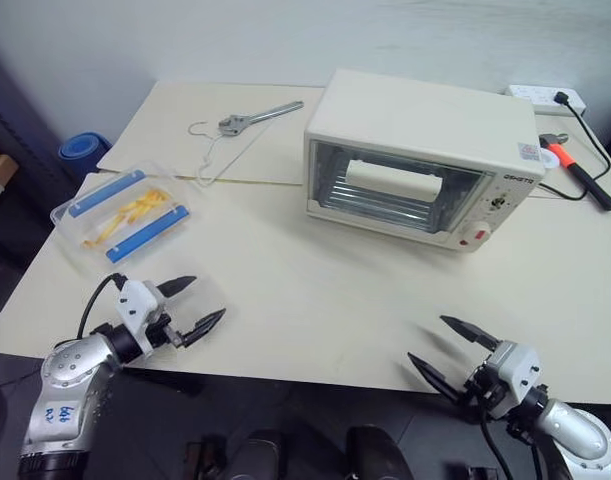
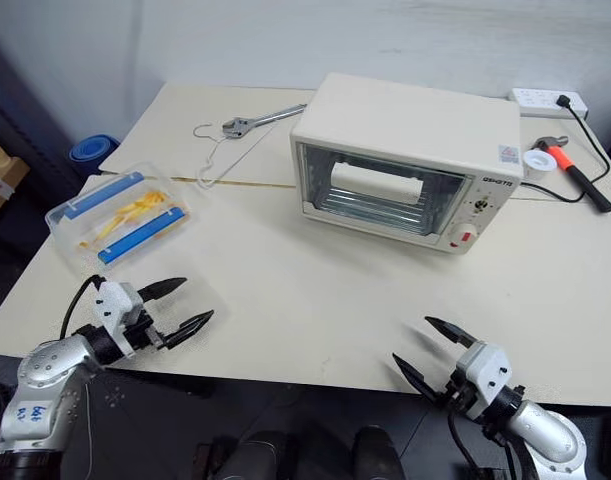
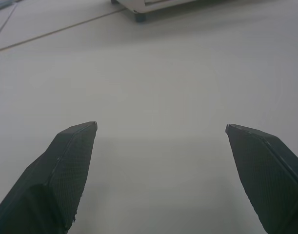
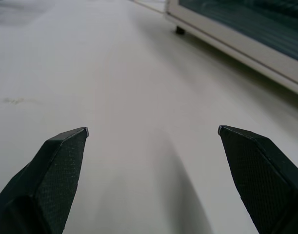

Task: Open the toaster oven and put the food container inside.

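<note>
The cream-white toaster oven (image 1: 425, 160) stands at the back middle of the table with its glass door shut and the bar handle (image 1: 393, 181) across the front. The food container (image 1: 123, 214), clear with two blue strips and yellow food inside, lies at the table's left edge. My left gripper (image 1: 199, 303) hovers open over the front left edge, just in front of the container. Over the front right edge my right gripper (image 1: 442, 345) is open too, well short of the oven. Both hold nothing.
A wrench (image 1: 259, 116) and a wire hanger (image 1: 215, 150) lie at the back left. An orange-handled hammer (image 1: 577, 170) and a white power strip (image 1: 545, 96) sit right of the oven. Bare tabletop (image 1: 315, 290) stretches between the grippers and the oven.
</note>
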Robot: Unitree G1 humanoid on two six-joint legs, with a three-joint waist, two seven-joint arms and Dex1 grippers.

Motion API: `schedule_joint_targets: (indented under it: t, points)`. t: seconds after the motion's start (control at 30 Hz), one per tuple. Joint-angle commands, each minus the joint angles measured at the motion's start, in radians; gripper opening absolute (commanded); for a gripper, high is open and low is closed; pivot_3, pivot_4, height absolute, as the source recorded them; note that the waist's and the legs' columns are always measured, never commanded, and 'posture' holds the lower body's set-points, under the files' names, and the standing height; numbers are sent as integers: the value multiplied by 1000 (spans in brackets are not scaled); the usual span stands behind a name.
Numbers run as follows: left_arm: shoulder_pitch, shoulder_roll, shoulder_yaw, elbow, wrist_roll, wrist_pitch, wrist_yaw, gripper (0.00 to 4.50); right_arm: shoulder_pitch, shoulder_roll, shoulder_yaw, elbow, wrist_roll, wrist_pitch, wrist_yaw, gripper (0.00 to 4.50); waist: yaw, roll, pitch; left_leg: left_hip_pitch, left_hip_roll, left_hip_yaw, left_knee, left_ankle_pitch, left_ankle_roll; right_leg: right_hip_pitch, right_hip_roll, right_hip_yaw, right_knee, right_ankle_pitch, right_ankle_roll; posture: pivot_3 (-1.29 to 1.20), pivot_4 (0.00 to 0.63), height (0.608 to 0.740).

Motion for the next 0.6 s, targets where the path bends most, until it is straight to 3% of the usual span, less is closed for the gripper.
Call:
schedule_joint_targets:
  t: [0.03, 0.1, 0.23, 0.4, 0.6]
  points:
    - [15, 18, -4, -62, -26, 22, -24, 4500, -15, -9, 7, -56, 38, 40, -23, 4462, -3, 0, 0, 0, 0, 0, 0, 0, 0, 0, 0, 0, 0, 0, 0, 0, 150, 740]
    - [9, 27, -2, -81, -50, 54, -38, 4500, -35, -18, 9, -82, 65, 86, -35, 4462, -4, 1, 1, 0, 1, 0, 0, 0, 0, 0, 0, 0, 0, 0, 0, 0, 150, 740]
    - [-117, 68, 78, -119, -315, 284, -88, 4500, -218, -83, -25, -190, 183, 366, -161, 4462, -10, 3, 7, -2, 1, 0, 3, 0, 0, 0, 0, 0, 1, 1, -1, 0, 150, 740]
    - [-235, 133, 72, -119, -384, 368, -156, 4500, -481, -154, -49, -159, 286, 616, -263, 4462, -12, 3, 8, -3, 2, -2, 1, 2, -2, -3, 0, -3, 2, 3, -4, 0, 150, 740]
    - [-292, 122, 51, -117, -385, 389, -164, 4500, -672, -154, -11, -89, 290, 724, -292, 4462, -13, 2, 8, -9, 2, -2, -1, 2, -2, -10, 1, -6, 6, 3, -5, 0, 150, 740]
